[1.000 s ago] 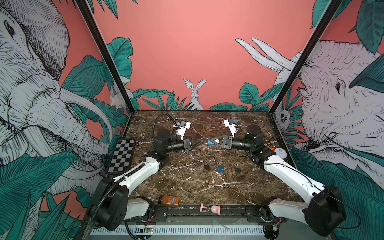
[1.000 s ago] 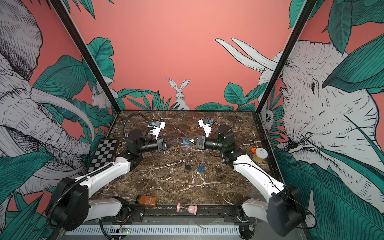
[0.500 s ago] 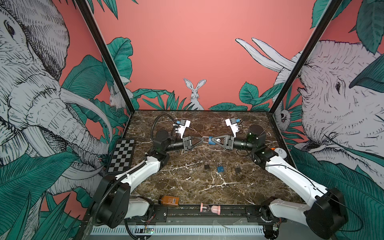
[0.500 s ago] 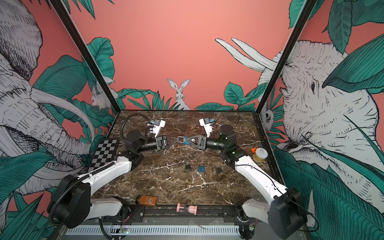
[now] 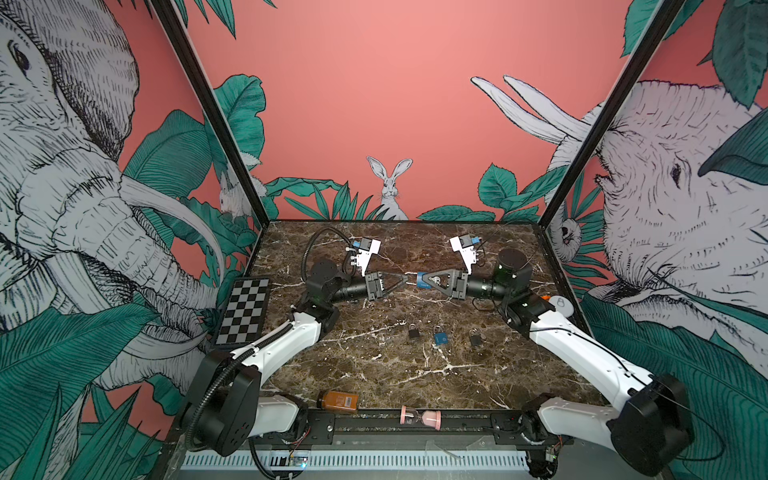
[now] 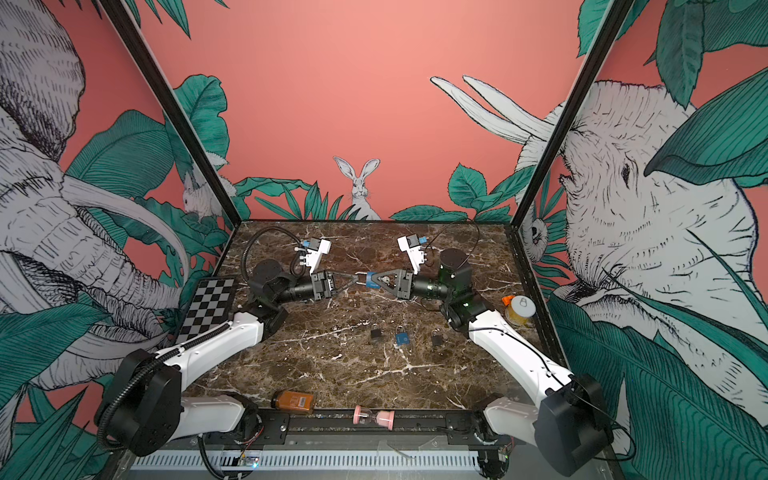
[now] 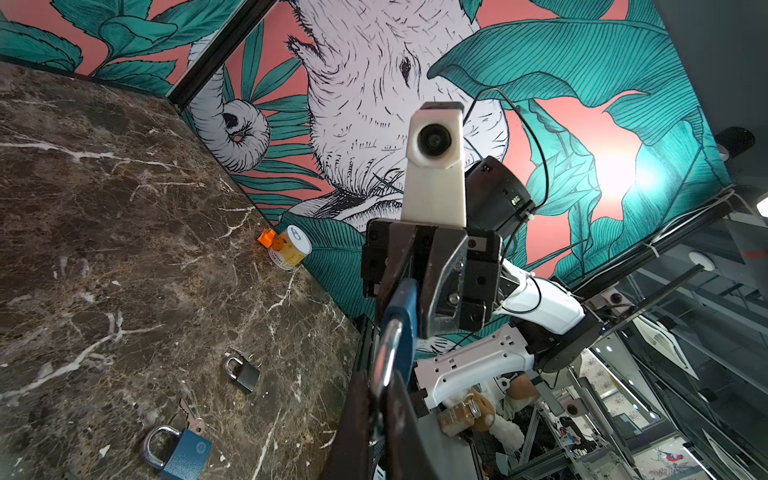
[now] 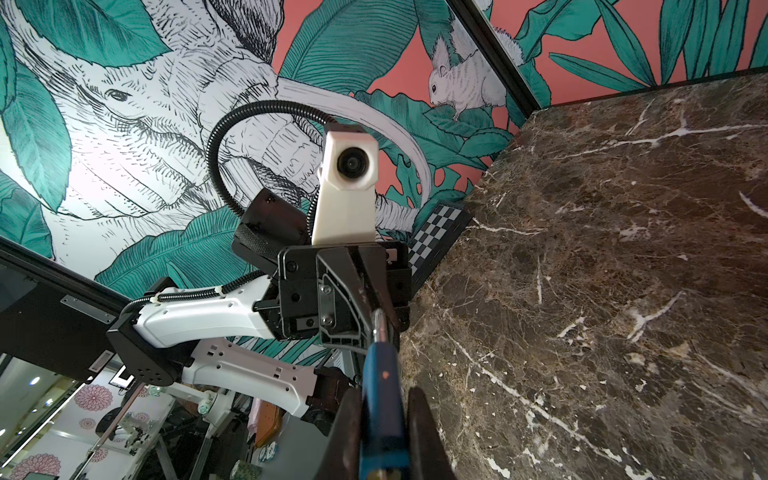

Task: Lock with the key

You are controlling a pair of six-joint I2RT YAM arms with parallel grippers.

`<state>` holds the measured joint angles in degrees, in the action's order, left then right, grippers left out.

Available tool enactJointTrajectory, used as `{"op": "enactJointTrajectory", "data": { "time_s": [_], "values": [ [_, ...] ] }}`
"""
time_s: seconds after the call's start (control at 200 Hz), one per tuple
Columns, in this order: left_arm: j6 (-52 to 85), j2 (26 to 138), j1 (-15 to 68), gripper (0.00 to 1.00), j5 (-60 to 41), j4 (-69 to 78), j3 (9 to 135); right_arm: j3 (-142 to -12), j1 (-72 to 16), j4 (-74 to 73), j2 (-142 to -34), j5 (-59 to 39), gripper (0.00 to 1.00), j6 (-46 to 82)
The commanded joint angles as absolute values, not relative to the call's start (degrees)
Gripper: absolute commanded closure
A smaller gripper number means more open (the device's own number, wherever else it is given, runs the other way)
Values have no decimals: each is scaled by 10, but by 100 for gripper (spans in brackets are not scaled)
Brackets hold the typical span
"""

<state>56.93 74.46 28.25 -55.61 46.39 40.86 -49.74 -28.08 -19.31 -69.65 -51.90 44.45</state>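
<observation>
closer, left end effector [image 5: 404,278] at shackle [image 7: 385,356]; right end effector [image 5: 427,281] gripping padlock [image 8: 380,395]

No wording can be read anywhere. The blue padlock [image 7: 183,455] lying on the bench [image 7: 104,208] bears a small round emblem, perhaps a maker's mark, too small to read. The amber bottle's [image 5: 337,401] label is blurred.

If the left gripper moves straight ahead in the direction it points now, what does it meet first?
The blue padlock: the left gripper is shut on its metal loop, and the lock's body lies directly ahead, clamped in the facing right gripper, which would likely come next.
</observation>
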Motion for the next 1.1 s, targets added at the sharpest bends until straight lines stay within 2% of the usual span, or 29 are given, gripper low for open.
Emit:
{"op": "enactJointTrajectory", "data": {
  "time_s": [0.0,0.6,0.77,0.87,0.995,1.05,1.06,1.07,1.095],
  "values": [
    [546,730,316,100,-586,497,433,-498,-297,-218,-726,-505,100,465],
    [523,740,346,100,-599,486,439,-550,-338,-255,-818,-497,100,476],
    [480,721,346,100,-576,422,436,-548,-339,-247,-825,-487,100,475],
    [437,706,345,100,-530,356,440,-538,-338,-237,-818,-471,100,473],
    [350,676,344,100,-396,213,455,-520,-325,-218,-802,-453,100,472],
    [324,671,340,81,-341,159,466,-510,-315,-216,-792,-451,100,475],
    [320,671,339,76,-331,152,468,-508,-313,-215,-790,-451,100,476],
    [318,671,337,67,-326,146,470,-506,-311,-215,-788,-450,100,477],
    [317,674,332,53,-315,136,473,-502,-308,-214,-782,-451,100,477]
  ]
}}
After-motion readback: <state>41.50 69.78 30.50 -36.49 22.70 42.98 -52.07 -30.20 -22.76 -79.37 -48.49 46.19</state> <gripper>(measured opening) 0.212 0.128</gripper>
